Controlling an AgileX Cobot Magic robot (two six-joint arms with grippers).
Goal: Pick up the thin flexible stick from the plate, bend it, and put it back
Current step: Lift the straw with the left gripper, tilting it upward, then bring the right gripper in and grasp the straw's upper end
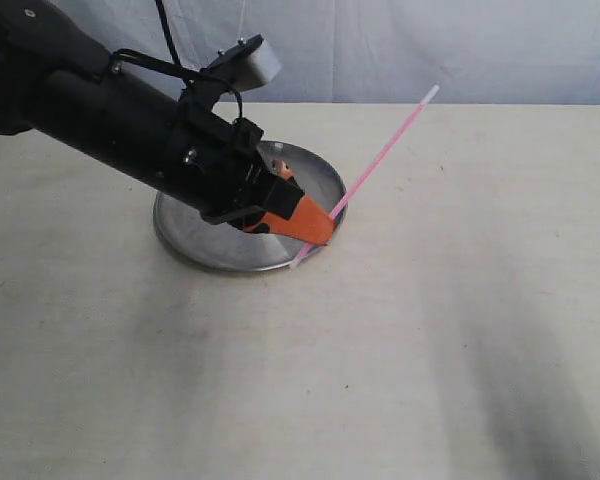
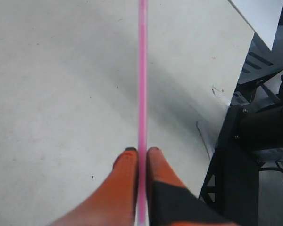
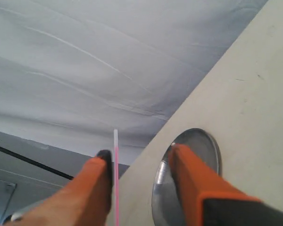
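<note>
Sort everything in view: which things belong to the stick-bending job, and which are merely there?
Belongs to the job: thin flexible stick, plate, left gripper (shut on the stick), right gripper (open).
Merely there: table, white backdrop cloth, black frame beside the table.

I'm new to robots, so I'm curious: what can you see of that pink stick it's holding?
The thin flexible stick is a very slim, bright pink strand, plastic by its look, with a pale whitish upper tip. It looks straight, not bent, and slants upward from the rim of the plate. The left gripper is shut on it near its lower end, orange fingers pinching both sides.
</note>
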